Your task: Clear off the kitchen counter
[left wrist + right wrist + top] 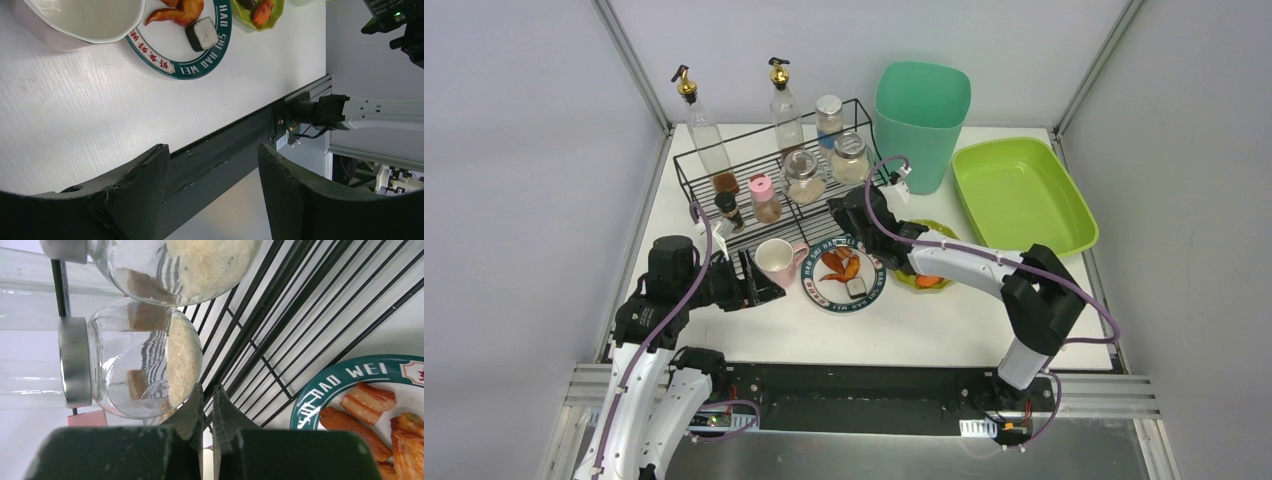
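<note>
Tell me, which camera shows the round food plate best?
The top external view: the whole plate shows, beside the pink mug. The left wrist view cuts the plate off at its top edge; the right wrist view catches only a rim section and some food.

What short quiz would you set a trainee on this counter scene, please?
1. True or false: the right gripper is shut.
2. What lies on the plate? A) food B) jars C) a mug
3. What colour is the tray at the far right of the kitchen counter?
Key: 1 true; 2 A; 3 lime green.
</note>
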Robot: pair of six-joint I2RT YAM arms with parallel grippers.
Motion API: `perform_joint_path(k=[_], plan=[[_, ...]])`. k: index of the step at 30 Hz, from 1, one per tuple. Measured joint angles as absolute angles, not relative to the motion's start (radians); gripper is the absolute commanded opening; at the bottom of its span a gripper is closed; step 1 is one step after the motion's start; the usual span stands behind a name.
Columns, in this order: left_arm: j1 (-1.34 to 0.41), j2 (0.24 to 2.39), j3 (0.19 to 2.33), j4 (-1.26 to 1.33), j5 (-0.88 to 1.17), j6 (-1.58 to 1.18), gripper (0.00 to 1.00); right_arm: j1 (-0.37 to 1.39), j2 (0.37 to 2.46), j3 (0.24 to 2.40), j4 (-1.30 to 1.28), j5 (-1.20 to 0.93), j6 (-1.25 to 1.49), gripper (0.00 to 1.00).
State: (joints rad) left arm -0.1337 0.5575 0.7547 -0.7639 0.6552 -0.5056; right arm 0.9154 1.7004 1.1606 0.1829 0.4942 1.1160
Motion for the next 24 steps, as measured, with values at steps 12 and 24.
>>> perform_joint_path(k=[12,24], plan=[[-0.134,0.542,0.754,-0.763,0.655,-0.506,0.67,0.903,1.805,1.272,0.191,0.512,1.134,0.00],[-0.134,0.518,0.754,-0.763,0.654,-0.506,0.67,0.890,1.994,1.498,0.194,0.460,1.129,0.00]])
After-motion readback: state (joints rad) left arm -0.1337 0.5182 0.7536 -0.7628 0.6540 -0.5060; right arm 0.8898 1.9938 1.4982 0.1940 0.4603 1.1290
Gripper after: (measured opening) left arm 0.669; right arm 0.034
